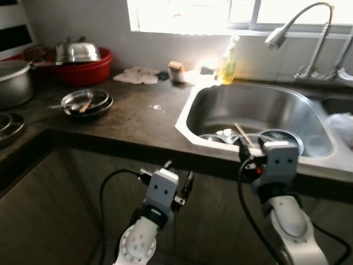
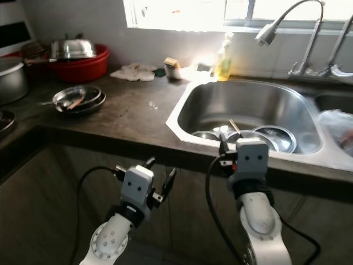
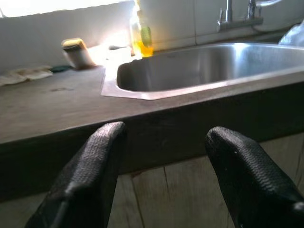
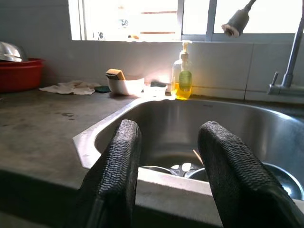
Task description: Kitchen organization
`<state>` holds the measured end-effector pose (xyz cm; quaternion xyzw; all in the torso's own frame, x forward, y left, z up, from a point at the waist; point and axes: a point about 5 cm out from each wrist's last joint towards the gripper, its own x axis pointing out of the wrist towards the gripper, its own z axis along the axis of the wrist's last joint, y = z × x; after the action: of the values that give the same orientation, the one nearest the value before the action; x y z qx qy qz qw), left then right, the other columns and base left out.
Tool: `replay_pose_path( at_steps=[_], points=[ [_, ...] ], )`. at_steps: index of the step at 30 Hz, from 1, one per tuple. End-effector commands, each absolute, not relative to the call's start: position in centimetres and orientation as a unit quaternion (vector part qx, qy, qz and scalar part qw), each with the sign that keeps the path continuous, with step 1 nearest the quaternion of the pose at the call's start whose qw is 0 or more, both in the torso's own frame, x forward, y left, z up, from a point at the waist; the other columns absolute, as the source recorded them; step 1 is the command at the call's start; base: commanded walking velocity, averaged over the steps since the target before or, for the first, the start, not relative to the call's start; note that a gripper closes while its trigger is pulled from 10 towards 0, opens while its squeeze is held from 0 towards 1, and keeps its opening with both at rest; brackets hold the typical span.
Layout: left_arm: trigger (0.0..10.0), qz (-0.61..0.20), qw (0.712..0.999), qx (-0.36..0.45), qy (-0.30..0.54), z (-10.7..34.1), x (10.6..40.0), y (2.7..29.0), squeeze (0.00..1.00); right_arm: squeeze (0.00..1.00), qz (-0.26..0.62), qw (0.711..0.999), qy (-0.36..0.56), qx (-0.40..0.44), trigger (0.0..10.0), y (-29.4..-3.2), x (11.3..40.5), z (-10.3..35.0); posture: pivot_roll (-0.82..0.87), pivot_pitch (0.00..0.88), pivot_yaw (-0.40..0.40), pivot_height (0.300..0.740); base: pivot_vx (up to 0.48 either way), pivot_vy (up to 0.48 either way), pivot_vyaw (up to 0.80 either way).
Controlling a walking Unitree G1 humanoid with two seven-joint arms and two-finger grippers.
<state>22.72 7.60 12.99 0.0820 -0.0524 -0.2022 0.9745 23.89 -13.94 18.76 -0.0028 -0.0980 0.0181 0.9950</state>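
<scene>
- Fingers of the left end effector [image 3: 164, 180] stand wide apart, holding nothing, below the front edge of the worktop [image 1: 132, 118].
- Right end effector [image 4: 168, 175] is raised at the near rim of the sink [image 1: 309, 110], fingers spread, touching nothing.
- Steel plates [image 1: 284, 138] and a thin stick [image 1: 242, 134] lie in the sink's bottom.
- Farther left on the worktop sit stacked steel dishes [image 1: 86, 102].
- At the back stand a red basin [image 1: 88, 69], a cloth [image 1: 138, 75] and a soap bottle [image 1: 228, 61].
</scene>
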Motion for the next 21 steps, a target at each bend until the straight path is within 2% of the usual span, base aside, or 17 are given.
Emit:
replay_pose_path(
  at_steps=[1,21],
  points=[
    [10.0,-0.208,0.974,0.080,-0.049,12.98,22.65,7.28,0.00,0.00,0.012,0.995,-0.103,-0.007,10.0,-14.17,23.99,19.02,0.17,0.000,-0.023,0.740,-0.289,0.000,0.00],
    [10.0,-0.207,0.974,0.080,-0.047,12.95,22.66,7.26,0.00,0.00,0.011,0.995,-0.104,-0.008,10.0,-14.09,24.21,19.12,0.17,0.000,-0.024,0.740,-0.300,0.000,0.00]
  ],
)
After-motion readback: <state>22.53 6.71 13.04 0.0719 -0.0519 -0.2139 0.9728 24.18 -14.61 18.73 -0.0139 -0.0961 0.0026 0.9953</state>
